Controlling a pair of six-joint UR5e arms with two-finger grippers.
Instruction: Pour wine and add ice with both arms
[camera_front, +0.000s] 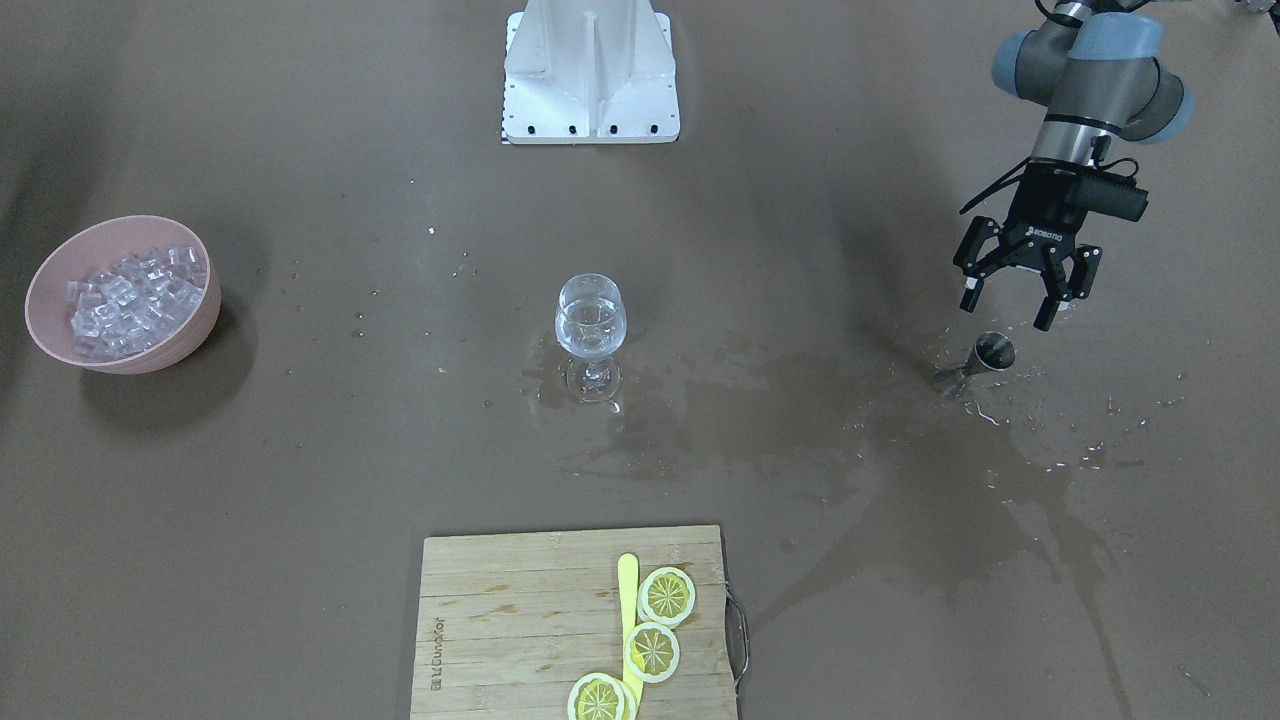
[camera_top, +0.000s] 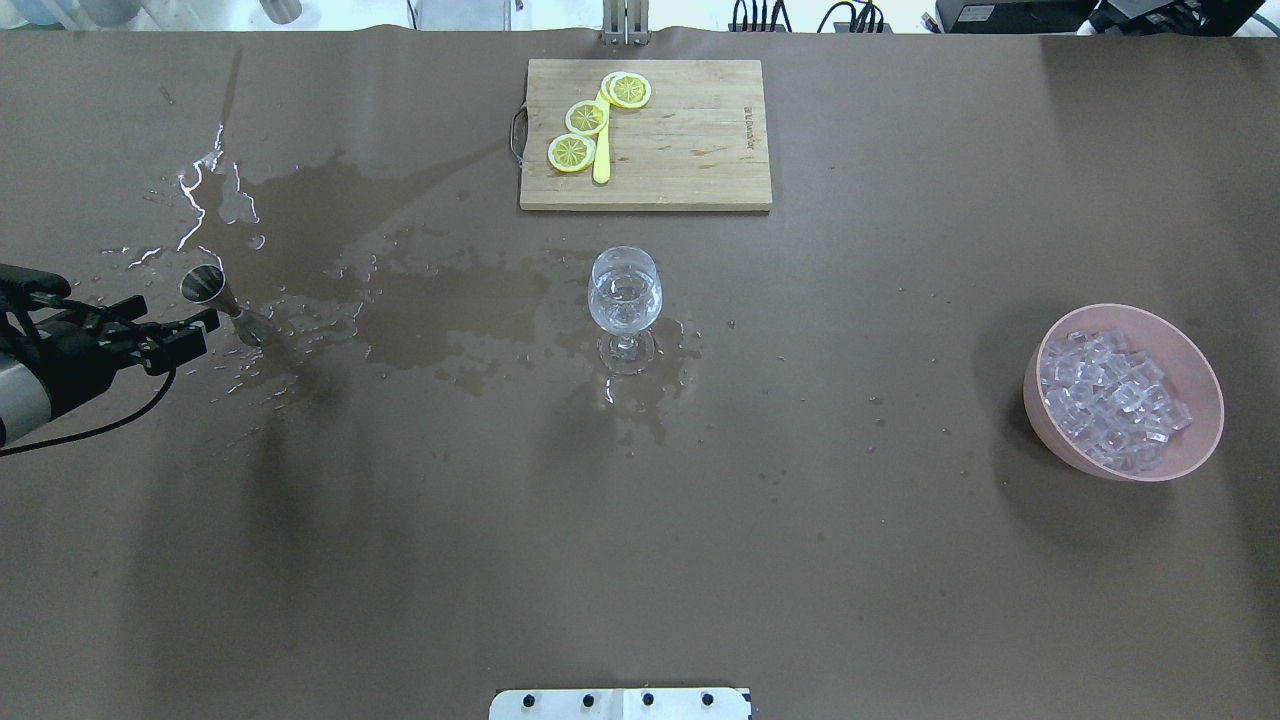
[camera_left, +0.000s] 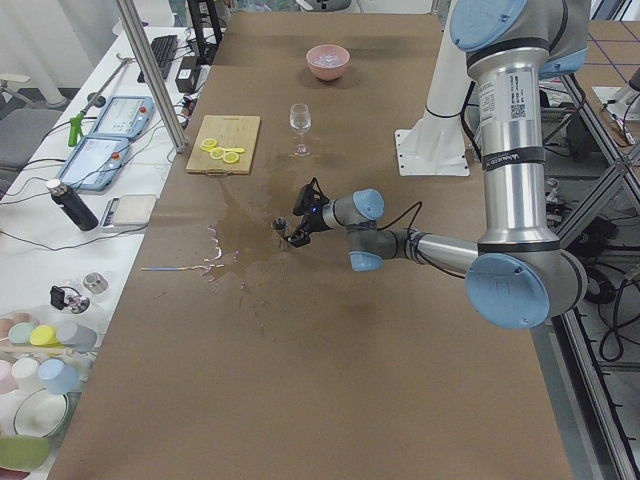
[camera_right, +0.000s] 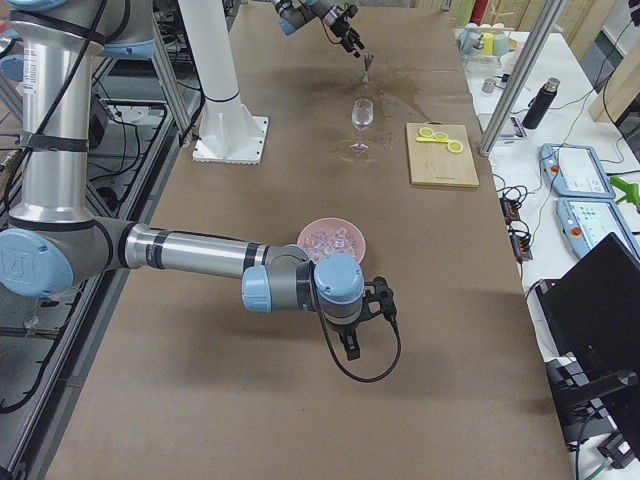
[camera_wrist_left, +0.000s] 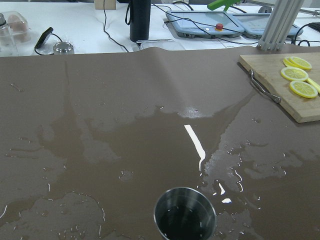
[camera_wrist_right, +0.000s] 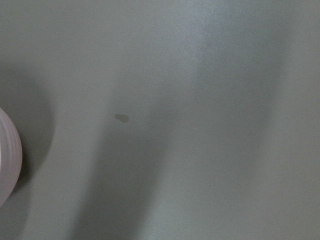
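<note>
Left pincer (camera_front: 1005, 310) spread, clear of jigger (camera_front: 985, 358) near worktop's left edge. Glass (camera_front: 588, 290) holds wine (camera_front: 590, 335), so I judge the pour done. Next is ice (camera_front: 130, 290): right pincer (camera_right: 350, 348), open, must reach bowl (camera_front: 190, 335).

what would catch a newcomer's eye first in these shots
The big wet spill darkens the brown table from its middle toward the robot's left side, with a small metal jigger standing in it and the left gripper, jaws open, right by it. Next come the wine glass holding clear wine at the table's centre, and the pink bowl heaped with ice on the robot's right.
</note>
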